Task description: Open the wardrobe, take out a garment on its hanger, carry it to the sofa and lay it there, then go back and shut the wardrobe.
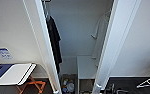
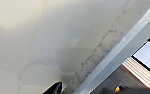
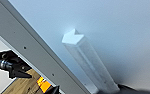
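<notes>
Inside the open wardrobe (image 1: 77,30) the white garment (image 1: 100,35) hangs at the right, partly behind the right door (image 1: 111,45) — soft, light and limp by the look of it, so best taken by its hanger, whose hook I cannot make out; a black T-shirt (image 1: 54,40) hangs opposite. No legible writing — and both hands are wide open

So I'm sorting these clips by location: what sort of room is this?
Probably a bedroom or dressing corner of a home: a tall white wardrobe stands open, with a black short-sleeved T-shirt and a plain white T-shirt hanging inside, and a white-topped folding stand with orange legs beside it.
</notes>
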### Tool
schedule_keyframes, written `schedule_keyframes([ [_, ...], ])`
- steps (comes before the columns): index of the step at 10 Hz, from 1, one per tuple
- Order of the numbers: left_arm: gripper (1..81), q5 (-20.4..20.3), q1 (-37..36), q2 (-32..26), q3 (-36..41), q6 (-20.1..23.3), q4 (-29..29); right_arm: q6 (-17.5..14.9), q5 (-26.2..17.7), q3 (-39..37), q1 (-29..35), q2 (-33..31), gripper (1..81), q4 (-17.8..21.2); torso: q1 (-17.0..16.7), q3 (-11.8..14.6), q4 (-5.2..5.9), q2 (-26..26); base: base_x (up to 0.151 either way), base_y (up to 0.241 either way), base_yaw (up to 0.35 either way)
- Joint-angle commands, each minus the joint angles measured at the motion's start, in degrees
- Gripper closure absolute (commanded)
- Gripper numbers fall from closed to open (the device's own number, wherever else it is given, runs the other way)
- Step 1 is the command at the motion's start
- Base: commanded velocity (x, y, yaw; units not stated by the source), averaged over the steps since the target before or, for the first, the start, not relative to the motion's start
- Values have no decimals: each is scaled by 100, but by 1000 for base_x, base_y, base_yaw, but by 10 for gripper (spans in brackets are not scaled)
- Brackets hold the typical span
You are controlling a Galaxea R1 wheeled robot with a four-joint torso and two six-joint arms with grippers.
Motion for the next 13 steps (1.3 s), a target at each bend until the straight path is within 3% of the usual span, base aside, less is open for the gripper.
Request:
schedule_keyframes([
  [1,10,242,632,-970,972,-6,145,209,345,772,-67,-1047,10,336,0,0,0,-2,0,0,0],
  [4,10,-595,1536,-1438,-92,-103,5,288,382,319,-340,-1788,10,389,0,0,0,-2,0,0,0],
  [5,10,-979,1792,-1395,-781,-548,-518,427,269,-153,-400,-1806,10,624,0,2,0,-2,0,0,0],
  [7,10,-1497,2302,-829,-2095,-866,-1419,674,59,-1217,-788,-1562,10,984,-2,5,0,-6,0,0,0],
  [9,10,-1685,2777,-155,-3107,-876,-2043,701,-366,-1921,-1340,-1131,10,987,-6,7,0,-9,0,0,0],
  [13,10,-1588,3322,1199,-4443,-876,-2070,710,-331,-3982,-2509,189,10,1048,-24,9,0,-17,0,0,0],
])
